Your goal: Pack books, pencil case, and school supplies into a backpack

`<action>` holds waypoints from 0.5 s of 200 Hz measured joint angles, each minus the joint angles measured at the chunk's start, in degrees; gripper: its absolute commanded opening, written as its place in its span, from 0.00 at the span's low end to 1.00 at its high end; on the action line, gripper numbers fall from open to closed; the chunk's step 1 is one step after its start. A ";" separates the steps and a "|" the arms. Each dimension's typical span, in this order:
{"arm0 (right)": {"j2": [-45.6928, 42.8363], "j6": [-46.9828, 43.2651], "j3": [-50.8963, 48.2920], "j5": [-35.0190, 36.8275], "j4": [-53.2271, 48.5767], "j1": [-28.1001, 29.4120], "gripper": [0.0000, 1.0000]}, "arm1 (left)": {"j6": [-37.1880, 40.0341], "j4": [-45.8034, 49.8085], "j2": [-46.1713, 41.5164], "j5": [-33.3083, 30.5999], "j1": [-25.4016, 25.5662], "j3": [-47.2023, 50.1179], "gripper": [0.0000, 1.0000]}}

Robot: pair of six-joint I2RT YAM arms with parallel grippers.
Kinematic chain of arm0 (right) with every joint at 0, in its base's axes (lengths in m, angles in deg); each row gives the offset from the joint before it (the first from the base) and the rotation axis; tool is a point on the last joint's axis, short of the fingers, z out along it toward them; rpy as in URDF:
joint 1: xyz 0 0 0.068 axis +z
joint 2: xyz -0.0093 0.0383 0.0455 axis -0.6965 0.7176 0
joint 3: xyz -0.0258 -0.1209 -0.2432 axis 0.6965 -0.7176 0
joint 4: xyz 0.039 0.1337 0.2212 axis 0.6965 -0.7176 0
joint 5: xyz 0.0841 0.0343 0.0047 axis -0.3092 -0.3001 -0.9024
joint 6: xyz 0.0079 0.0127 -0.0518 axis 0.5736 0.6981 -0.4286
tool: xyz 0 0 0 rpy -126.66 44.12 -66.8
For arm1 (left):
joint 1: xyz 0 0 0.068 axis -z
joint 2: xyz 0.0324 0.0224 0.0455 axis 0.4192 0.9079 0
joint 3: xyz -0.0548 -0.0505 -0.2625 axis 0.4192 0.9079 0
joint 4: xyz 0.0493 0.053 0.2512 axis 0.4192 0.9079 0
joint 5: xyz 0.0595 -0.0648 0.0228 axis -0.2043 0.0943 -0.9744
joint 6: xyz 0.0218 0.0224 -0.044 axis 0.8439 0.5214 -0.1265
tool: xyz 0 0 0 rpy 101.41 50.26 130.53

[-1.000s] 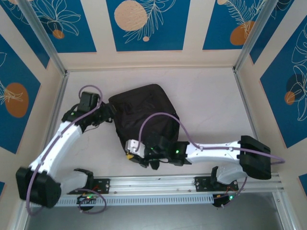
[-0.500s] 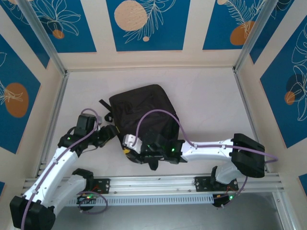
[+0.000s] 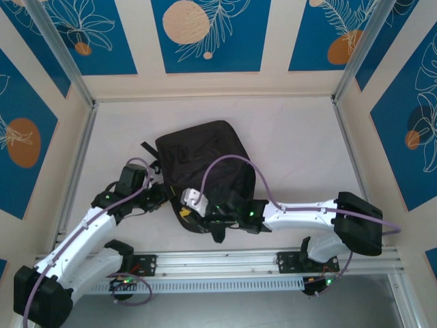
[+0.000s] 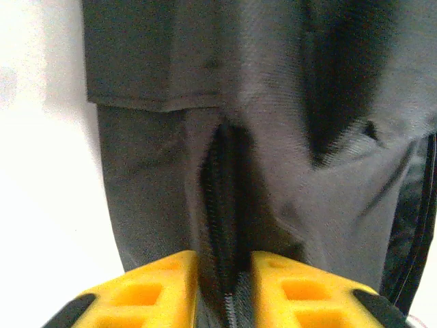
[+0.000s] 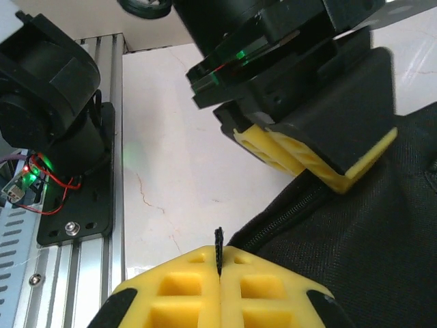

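Black backpack, seemingly at the zip step: left end effector pinches the zip seam, right end effector grips a thin tab; next, pull it steadily.

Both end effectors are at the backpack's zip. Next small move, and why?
Probably: the right end effector draws the zipper pull it pinches along the zipper seam, while the left end effector, clamped across that seam, holds the backpack taut.

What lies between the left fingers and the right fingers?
In the right wrist view, the backpack's zip runs between the right fingers and left fingers, beside bare table.
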 measured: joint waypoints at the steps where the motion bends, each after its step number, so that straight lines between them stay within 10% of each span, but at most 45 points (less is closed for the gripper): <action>1: 0.00 -0.02 0.00 0.00 -0.02 0.00 0.00 | -0.28 -0.04 0.00 -0.15 0.00 0.11 0.07; 100: -11.67 0.24 -9.20 2.78 -3.23 -1.14 0.00 | 3.19 2.64 -0.70 -4.42 -1.79 -1.36 0.00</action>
